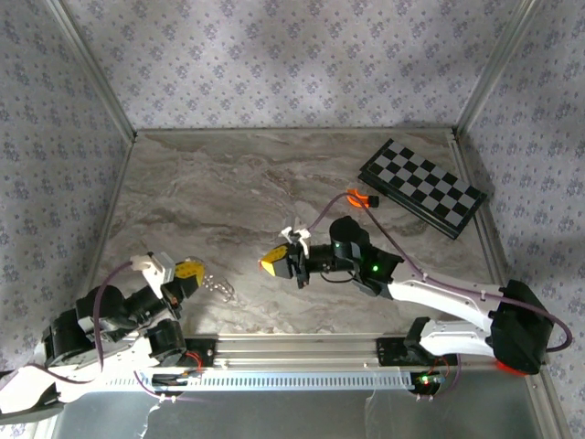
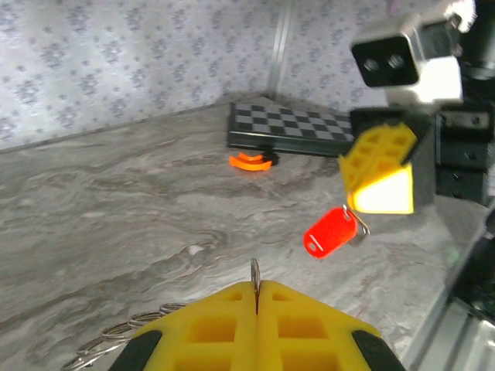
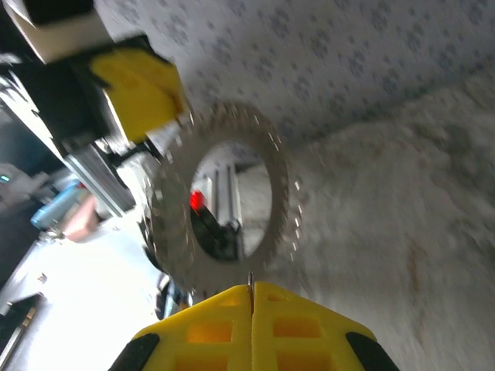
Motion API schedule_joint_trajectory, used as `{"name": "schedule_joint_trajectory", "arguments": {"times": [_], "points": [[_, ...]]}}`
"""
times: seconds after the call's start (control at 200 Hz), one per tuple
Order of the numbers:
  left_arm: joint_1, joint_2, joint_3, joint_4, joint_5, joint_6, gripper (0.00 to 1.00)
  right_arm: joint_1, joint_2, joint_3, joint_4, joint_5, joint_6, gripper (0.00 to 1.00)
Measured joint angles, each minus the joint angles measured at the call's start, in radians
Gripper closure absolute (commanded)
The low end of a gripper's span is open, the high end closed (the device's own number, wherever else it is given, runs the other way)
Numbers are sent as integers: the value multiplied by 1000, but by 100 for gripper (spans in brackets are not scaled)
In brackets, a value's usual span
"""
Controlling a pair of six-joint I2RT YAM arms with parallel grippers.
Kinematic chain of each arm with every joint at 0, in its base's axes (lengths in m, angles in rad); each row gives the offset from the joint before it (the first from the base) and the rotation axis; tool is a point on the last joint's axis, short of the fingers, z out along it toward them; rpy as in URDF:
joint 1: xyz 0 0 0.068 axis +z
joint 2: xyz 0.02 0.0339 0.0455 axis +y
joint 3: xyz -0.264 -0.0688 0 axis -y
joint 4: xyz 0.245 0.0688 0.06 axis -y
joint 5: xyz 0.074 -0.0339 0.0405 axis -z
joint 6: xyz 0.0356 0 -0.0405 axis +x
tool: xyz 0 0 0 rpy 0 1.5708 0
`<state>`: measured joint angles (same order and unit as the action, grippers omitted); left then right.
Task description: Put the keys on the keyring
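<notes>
My left gripper (image 1: 194, 268) sits at the near left of the table, shut on the keyring (image 1: 218, 286), which trails to its right. In the left wrist view a thin edge of metal stands between the closed yellow tips (image 2: 257, 284), and the keyring's silvery loops (image 2: 116, 338) hang at the lower left. My right gripper (image 1: 271, 264) is shut at mid table, pointing left. A red-headed key (image 2: 331, 232) dangles from its tips (image 2: 362, 199) by a small silver loop. In the right wrist view the toothed keyring (image 3: 166, 224) is blurred beyond the shut jaws (image 3: 251, 287), beside the left gripper (image 3: 174, 108).
A black-and-white chequered board (image 1: 422, 187) lies at the far right, also in the left wrist view (image 2: 294, 127). An orange curved piece (image 1: 359, 197) rests at its near corner (image 2: 251, 161). Patterned walls enclose three sides. A metal rail (image 1: 292, 352) runs along the near edge.
</notes>
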<state>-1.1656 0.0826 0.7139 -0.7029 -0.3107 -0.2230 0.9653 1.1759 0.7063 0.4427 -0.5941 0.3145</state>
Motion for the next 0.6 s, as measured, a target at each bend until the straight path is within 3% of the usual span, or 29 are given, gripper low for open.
{"name": "schedule_joint_trajectory", "arguments": {"times": [0.19,0.6], "points": [[49,48,-18,92,161,22,100,-5,-8,14,73,-137,45,100],[81,122,-85,311,391,80,100,6,-129,100,-90,-278,-118,100]]}}
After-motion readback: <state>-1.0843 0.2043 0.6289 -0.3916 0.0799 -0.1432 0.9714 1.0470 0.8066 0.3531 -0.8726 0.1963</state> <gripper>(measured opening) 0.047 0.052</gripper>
